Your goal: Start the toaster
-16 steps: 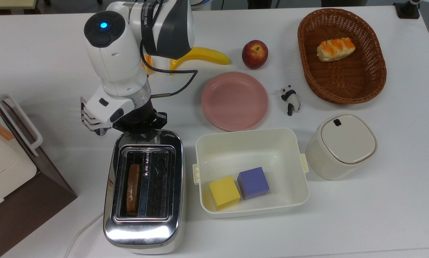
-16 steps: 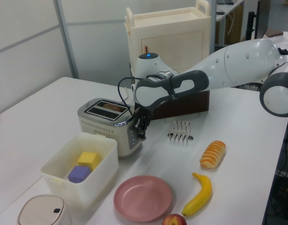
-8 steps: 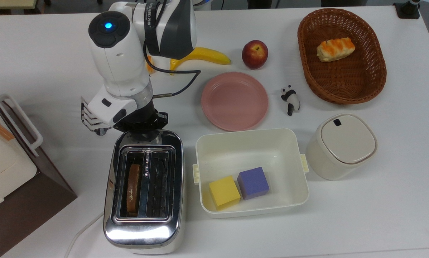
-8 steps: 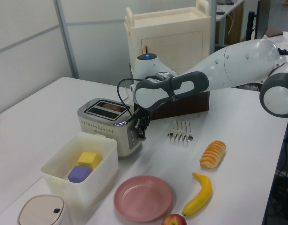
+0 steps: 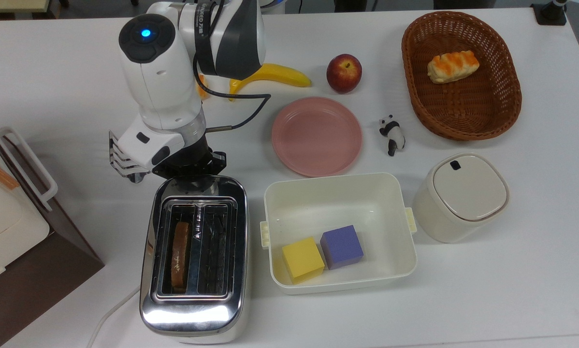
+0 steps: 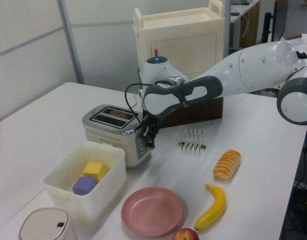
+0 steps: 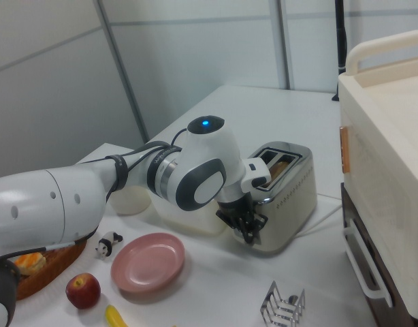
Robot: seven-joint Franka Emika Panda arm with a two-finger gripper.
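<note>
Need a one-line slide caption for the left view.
Panda end effector at the lever end of the chrome toaster, beside a white bin holding yellow and purple blocks.

Top view: overhead, straight down on bench point(image 5: 512, 270). Left and right views: oblique, bench-height, from opposite sides, close in. All three share toaster point(image 5: 194, 256) point(image 6: 116, 131) point(image 7: 284, 194) and pink plate point(image 5: 316, 136) point(image 6: 152, 210) point(image 7: 148, 262).

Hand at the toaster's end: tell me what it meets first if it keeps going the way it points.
The hand points downward, close against the toaster's control end. Going straight on, it would probably meet the lever there first, otherwise the white table. Depth is unclear.
</note>
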